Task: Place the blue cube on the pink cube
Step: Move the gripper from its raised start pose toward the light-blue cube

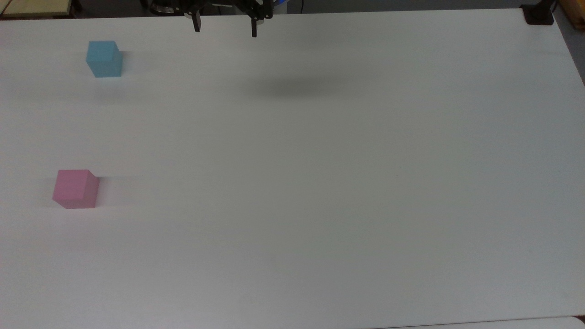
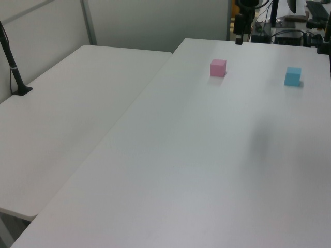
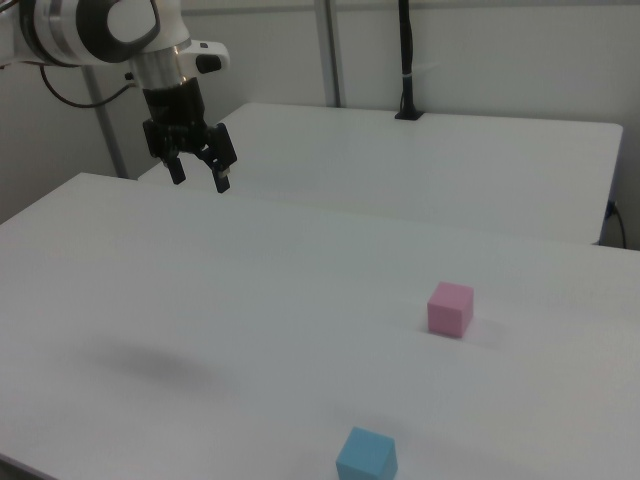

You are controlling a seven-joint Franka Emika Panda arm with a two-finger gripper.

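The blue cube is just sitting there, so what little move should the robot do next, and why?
Probably swing over toward the blue cube. The tool hangs open and empty above the table, well off to the top view's right of that cube, and the pink cube stands apart with nothing on it. So the blue one must be reached first.

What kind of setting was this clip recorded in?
Probably a robotics lab: bare white tables, a robot arm's open hand hanging above one, camera posts clamped at the edges, and cabling and equipment behind.

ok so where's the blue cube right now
The blue cube sits on the white table at the top view's upper left, above the pink cube.
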